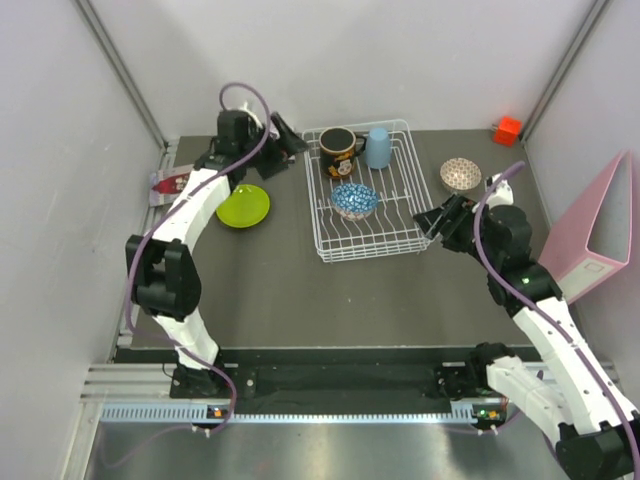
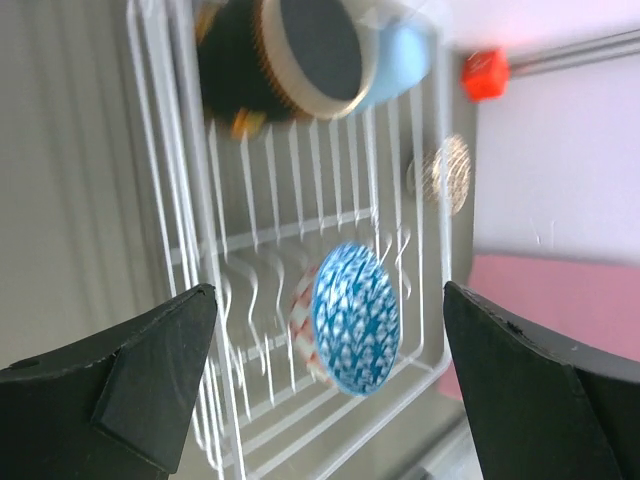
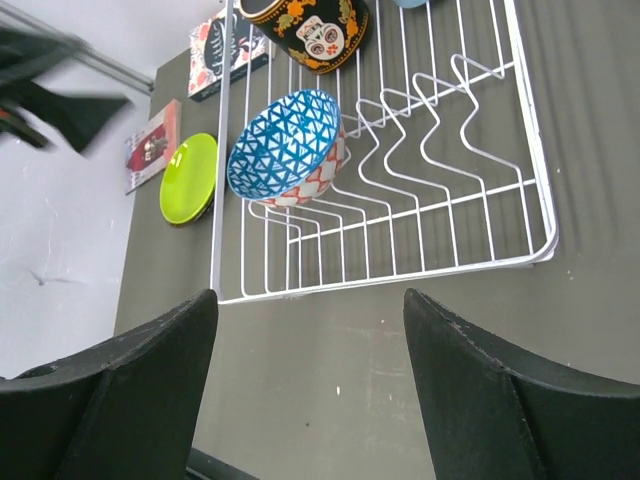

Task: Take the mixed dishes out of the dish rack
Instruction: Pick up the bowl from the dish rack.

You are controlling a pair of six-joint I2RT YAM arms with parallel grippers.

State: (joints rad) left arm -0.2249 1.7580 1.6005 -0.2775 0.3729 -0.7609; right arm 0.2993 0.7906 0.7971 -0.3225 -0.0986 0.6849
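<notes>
The white wire dish rack [image 1: 368, 251] stands mid-table. In it are the black cartoon mug [image 1: 337, 150], the pale blue cup [image 1: 378, 147] and the blue-patterned bowl [image 1: 354, 200], which leans on the prongs. The lime-green plate [image 1: 243, 206] lies on the table left of the rack. The beige patterned bowl [image 1: 461, 176] sits on the table to its right. No red floral plate is in view. My left gripper [image 1: 290, 140] is open and empty at the rack's back-left corner, facing the bowl [image 2: 355, 318]. My right gripper [image 1: 435, 218] is open and empty at the rack's right side [image 3: 400, 270].
A pink binder [image 1: 595, 235] leans against the right wall. A small orange-red block [image 1: 508, 130] sits at the back right corner. Flat printed cards [image 1: 168, 185] lie by the left wall, behind the green plate [image 3: 188, 177].
</notes>
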